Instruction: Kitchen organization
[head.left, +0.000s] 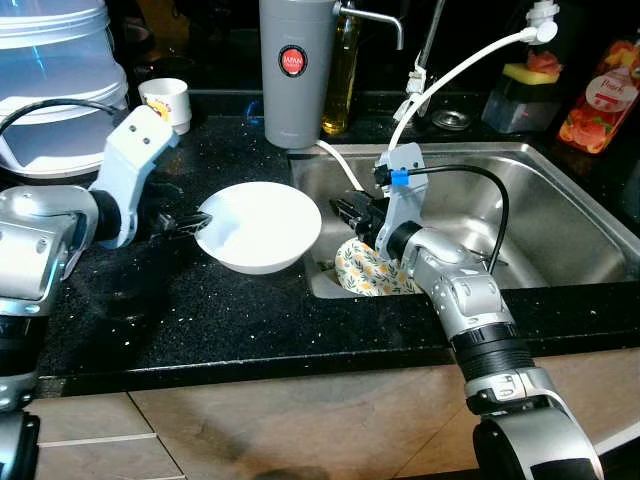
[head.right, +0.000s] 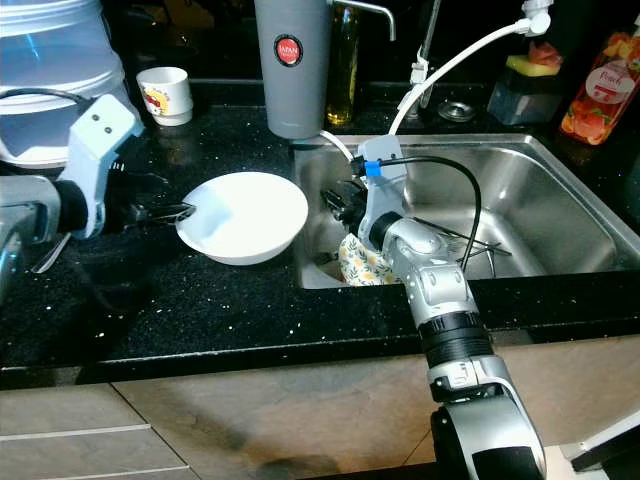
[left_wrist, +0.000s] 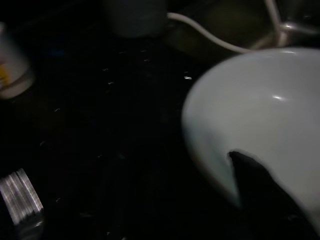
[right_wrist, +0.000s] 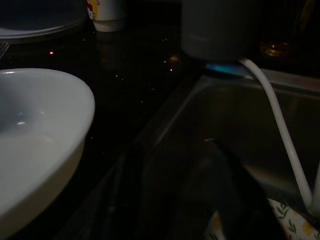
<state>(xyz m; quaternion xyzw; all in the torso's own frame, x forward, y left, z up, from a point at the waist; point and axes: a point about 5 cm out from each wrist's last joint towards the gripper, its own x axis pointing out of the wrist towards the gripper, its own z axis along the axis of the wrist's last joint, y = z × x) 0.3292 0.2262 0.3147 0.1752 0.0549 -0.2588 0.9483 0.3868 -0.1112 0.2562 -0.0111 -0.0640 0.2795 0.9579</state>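
On black speckled counter (head.left: 200, 320) beside steel sink (head.left: 560, 230), left tool (head.left: 190, 224) grips white bowl.

Bowl (head.left: 260, 226): plain white. Counter (head.left: 200, 320): black with fine white specks. Sink (head.left: 560, 230): bare silver steel. Cloth (head.left: 368, 270) in the sink: cream, printed with yellow fruit and green leaves. Far canister (head.left: 296, 70): grey, round red badge. My arms: silver; fingers black.

Left gripper (head.right: 178, 211) fingers at white bowl (head.right: 243, 216) rim, seemingly pinching it, right gripper (head.right: 335, 203) over sink (head.right: 545, 210)
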